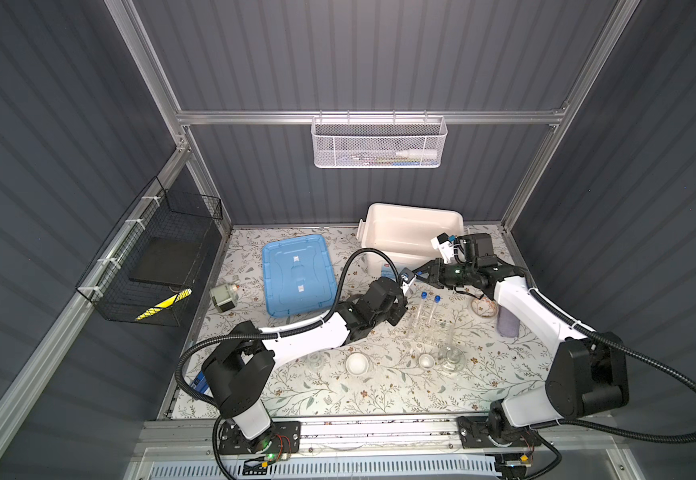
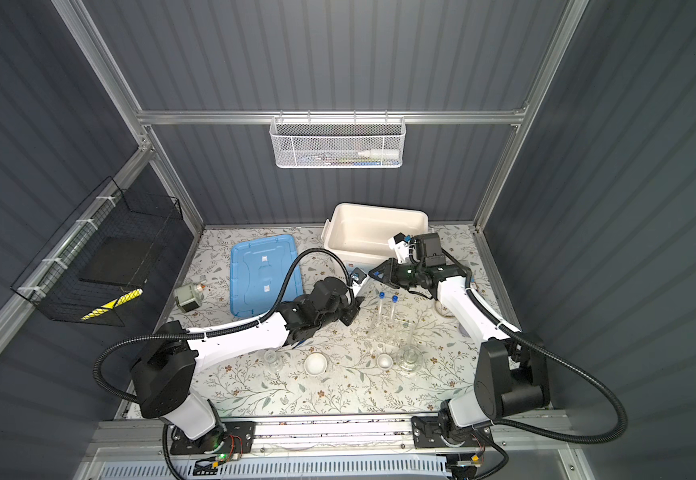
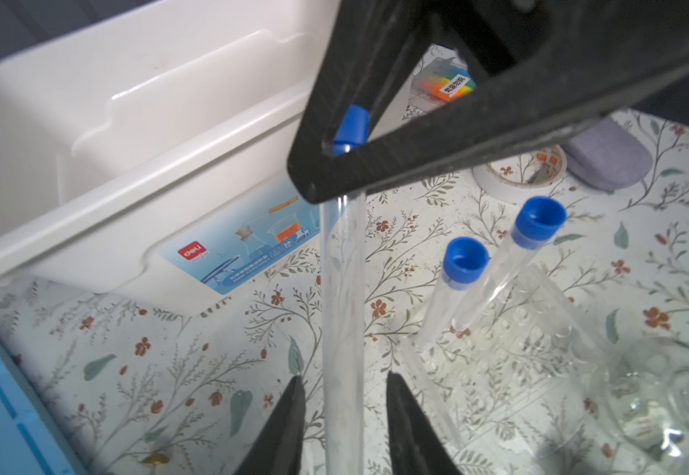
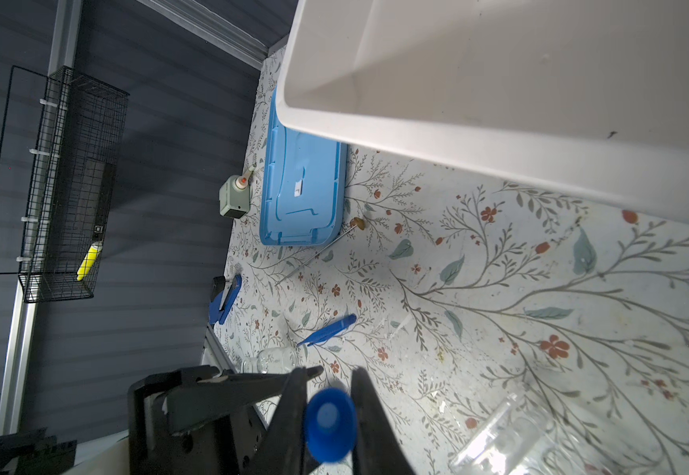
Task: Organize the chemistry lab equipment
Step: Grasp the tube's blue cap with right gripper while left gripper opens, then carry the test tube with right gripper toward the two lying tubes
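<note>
near the middle of the table, on the near side of the white tub [image 1: 413, 210]: a third test tube [image 3: 343, 296] is pinched at its blue cap by the right gripper [image 4: 334, 382], jaws pressed onto the cap. the left gripper [image 3: 345, 382] is set around the tube's lower body with jaws spread. a gap is seen on each side of the glass, so no grip is given there. the tube's tilt cannot be told. two other capped tubes [image 3: 465, 259] are stood, leaning, in the clear rack [image 3: 519, 329], just right of the held one. small flasks [image 1: 452, 359] and white dishes [image 1: 357, 362] are set along the near side. blue tweezers [image 4: 330, 329] and thin rod [image 4: 318, 253] are laid flat, well apart from the rack.

step judged: handover to the right arm, then seating in the rack.

to be done well:
- the left jaws should be drawn straight back, clear of the glass, before anything is lifted.
- the tube is held by the cap alone, so swing is likely. it should be carried slowly and brought upright.
- it should be lowered into a free hole, away from the two leaning tubes.
- release is best given only once the bottom is seated.
- a sideways pull may slip the cap off.
</note>
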`<action>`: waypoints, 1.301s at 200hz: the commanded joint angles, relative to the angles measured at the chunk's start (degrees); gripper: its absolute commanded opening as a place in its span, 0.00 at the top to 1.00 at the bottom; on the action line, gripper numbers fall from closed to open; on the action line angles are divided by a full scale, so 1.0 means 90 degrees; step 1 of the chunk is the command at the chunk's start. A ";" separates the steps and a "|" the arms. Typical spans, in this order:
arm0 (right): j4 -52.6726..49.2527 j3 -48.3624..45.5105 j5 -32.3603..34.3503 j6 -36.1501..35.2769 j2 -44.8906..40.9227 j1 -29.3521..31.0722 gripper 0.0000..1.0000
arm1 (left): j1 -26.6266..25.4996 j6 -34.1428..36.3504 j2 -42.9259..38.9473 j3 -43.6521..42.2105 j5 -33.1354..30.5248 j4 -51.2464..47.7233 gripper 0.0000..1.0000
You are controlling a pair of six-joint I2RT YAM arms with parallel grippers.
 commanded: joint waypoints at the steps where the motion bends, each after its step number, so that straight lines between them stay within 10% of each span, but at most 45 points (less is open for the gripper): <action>1: 0.0173 -0.0119 0.0190 0.0056 -0.0298 0.0033 0.86 | 0.0022 -0.0120 -0.0049 -0.0069 -0.0188 0.0232 0.43; 66: 0.1171 -0.0376 0.1207 0.0740 -0.0860 0.0008 0.87 | 0.0024 -0.0357 -0.0254 -0.0383 -0.0483 0.0467 0.01; 260: -0.1858 -0.0304 0.5589 -0.1834 -0.2487 0.0045 0.86 | 0.0027 -0.0460 -0.0209 -0.0459 -0.1003 0.0196 0.00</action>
